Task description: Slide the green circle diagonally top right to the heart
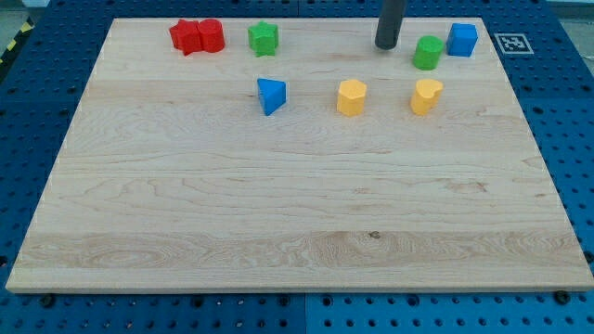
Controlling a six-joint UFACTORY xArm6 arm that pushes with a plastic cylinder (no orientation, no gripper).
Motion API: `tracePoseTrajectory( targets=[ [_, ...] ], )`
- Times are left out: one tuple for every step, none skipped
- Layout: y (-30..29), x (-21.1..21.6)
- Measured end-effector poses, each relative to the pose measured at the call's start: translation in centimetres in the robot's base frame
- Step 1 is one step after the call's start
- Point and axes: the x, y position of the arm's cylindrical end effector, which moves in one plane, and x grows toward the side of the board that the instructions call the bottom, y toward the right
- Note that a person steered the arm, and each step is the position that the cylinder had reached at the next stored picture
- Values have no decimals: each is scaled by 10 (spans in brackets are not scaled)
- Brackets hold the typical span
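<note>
My tip [387,46] is a bare rod end holding nothing, resting on the wooden board [278,204]. The green circle [428,53] sits just to its right, apart from it, with the blue cube [462,40] beyond. The yellow heart [426,96] lies below-right of my tip, under the circle

My tip [386,45]: near the board's [278,204] top edge, just left of the green circle [428,53].
Green circle: just left of the blue cube [462,40], top right corner.
Yellow heart [426,96]: just below the circle.
</note>
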Motion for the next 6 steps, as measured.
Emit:
tracePoseTrajectory(
  targets=[
    [9, 22],
    [32, 28],
    [47, 28],
    [47, 28],
    [26, 28],
    [21, 28]
  ],
)
